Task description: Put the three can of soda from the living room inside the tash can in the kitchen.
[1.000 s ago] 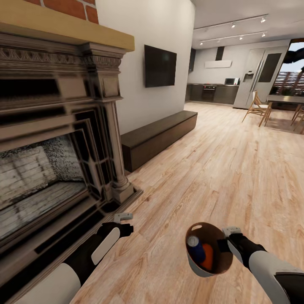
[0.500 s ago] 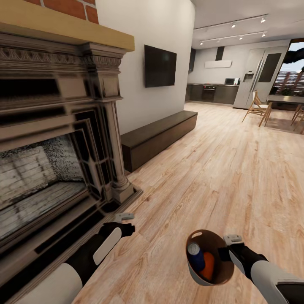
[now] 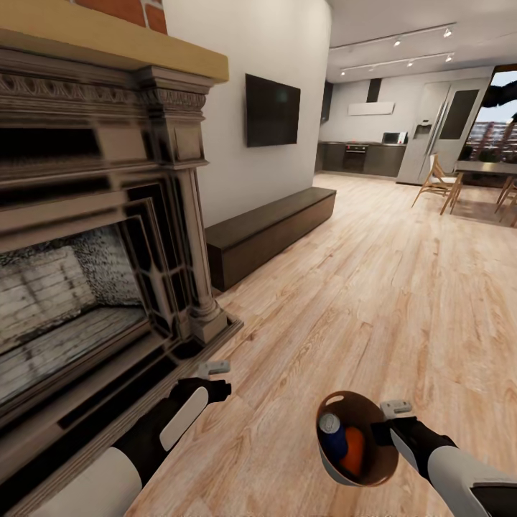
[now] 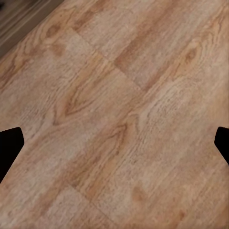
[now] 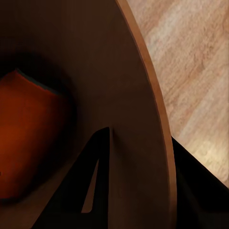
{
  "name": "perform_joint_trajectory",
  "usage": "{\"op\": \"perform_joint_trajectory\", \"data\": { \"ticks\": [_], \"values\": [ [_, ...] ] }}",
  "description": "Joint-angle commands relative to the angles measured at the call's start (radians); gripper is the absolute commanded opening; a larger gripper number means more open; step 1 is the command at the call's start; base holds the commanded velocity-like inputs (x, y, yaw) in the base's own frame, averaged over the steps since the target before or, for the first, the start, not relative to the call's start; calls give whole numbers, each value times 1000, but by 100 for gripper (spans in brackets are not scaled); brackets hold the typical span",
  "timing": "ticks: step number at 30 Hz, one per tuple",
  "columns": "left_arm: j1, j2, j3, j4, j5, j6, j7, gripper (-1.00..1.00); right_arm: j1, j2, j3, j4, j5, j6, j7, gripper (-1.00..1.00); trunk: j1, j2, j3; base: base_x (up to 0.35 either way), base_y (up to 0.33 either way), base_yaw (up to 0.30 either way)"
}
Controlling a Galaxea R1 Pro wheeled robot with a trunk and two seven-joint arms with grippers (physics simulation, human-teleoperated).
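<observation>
My view sank slightly. My right gripper (image 3: 382, 424) pinches the tash can (image 3: 373, 470) rim, lower right; blue can (image 3: 332, 434) and orange can (image 3: 352, 442) inside, no label readable. Left gripper (image 3: 213, 375) is spread.

You face an ornate dark fireplace (image 3: 93, 237) on your left, with a pale wooden mantel (image 3: 108, 44) above it and red brick (image 3: 122, 10) higher up. Beyond it, a black TV (image 3: 272, 112) hangs on the white wall above a long low dark bench (image 3: 269, 231). Light wood floor (image 3: 359, 287) runs ahead of you to dark cabinets with an oven (image 3: 355, 156), a steel fridge (image 3: 424, 133) and wooden chairs (image 3: 438, 183) by a table (image 3: 485, 168).
</observation>
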Motion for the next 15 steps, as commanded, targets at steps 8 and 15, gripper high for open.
{"op": "perform_joint_trajectory", "data": {
  "ticks": [8, 15],
  "values": [
    [1, 0, -1, -1, 1, 0, -2, 100, 0, 0, -5, -1, -3, -1, 5, -100, 8, -14, -6, 0, 0, 0],
    [1, -1, -1, -1, 1, 0, -2, 100, 0, 0, -5, -1, -3, -1, 5, -100, 35, -63, -28, 0, 0, 0]
  ]
}}
